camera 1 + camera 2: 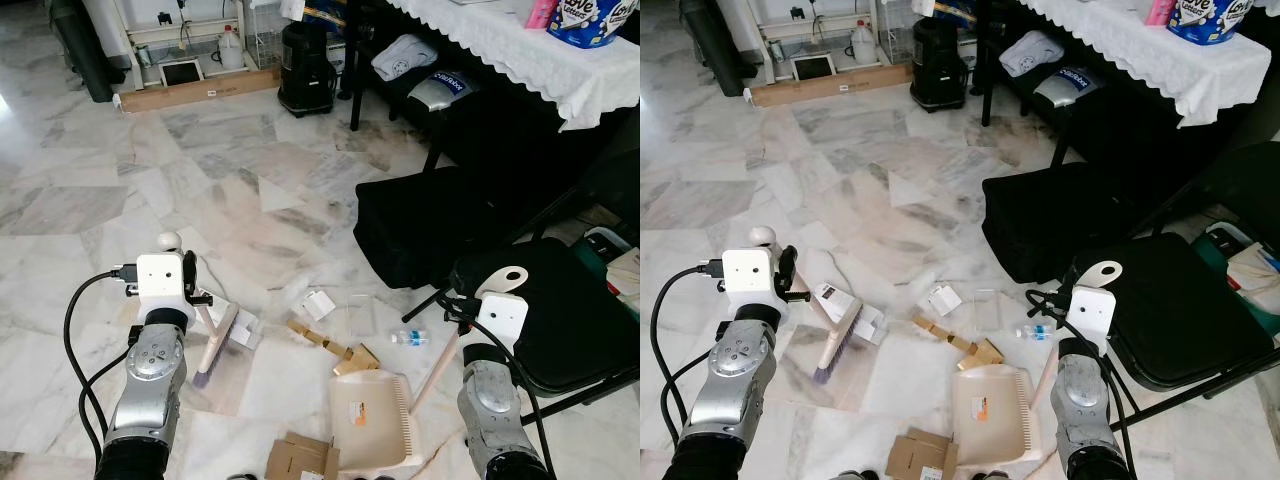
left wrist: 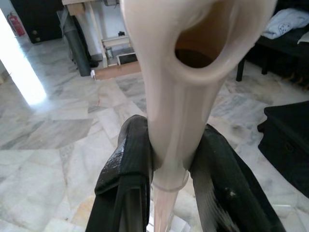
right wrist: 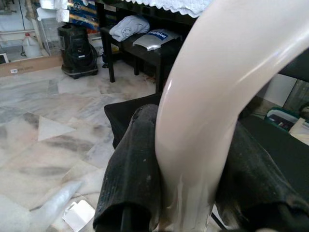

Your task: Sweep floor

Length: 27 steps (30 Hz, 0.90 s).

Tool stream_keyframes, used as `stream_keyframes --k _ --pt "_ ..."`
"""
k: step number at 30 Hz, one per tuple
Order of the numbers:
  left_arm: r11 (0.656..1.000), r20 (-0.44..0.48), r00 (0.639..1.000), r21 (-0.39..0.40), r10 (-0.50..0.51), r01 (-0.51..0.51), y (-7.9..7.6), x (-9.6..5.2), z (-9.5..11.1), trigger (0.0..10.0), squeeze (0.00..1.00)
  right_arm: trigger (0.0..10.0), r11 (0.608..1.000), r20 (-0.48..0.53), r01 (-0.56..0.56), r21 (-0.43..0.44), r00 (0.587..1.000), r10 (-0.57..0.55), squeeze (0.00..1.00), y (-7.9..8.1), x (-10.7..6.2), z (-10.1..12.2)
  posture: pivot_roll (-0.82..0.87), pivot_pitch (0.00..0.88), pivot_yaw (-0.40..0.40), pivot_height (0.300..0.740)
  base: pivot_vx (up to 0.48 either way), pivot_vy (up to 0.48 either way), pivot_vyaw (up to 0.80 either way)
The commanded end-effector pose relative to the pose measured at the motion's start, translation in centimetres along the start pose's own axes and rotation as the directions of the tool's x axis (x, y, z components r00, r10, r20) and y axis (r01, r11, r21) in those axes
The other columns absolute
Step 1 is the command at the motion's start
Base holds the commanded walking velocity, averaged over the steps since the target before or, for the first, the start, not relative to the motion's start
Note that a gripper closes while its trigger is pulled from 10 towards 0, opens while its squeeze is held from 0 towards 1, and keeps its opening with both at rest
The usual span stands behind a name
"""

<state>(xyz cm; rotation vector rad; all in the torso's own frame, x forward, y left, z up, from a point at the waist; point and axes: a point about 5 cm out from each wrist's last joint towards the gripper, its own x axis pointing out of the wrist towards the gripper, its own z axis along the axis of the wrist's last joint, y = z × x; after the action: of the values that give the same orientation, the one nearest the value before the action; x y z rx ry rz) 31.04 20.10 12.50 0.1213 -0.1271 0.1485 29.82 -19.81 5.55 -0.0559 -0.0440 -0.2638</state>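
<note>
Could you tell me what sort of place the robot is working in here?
Probably a lived-in home's main room: polished grey-white marble floor tiles, a table under a white lace-edged cloth, and a black folding chair nearby.

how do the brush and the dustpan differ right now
The brush is narrow with dark bristles; the dustpan is a wide, flat cream scoop. The brush sits on the robot's left, held by the left gripper; the dustpan sits on the right, held by the right gripper. Cardboard scraps lie between them, nearer the dustpan. Both have pale handles and rest on the floor.
</note>
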Motion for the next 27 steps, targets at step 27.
stream_keyframes --k 27 --pt "1.0 0.063 0.998 0.009 0.007 -0.008 0.37 0.55 1.21 10.0 0.0 10.0 1.0 0.016 0.008 0.003 1.0 -0.009 0.0 -0.15 0.26 0.51 0.0 0.105 -0.013 0.74 -0.143 0.0 0.0"
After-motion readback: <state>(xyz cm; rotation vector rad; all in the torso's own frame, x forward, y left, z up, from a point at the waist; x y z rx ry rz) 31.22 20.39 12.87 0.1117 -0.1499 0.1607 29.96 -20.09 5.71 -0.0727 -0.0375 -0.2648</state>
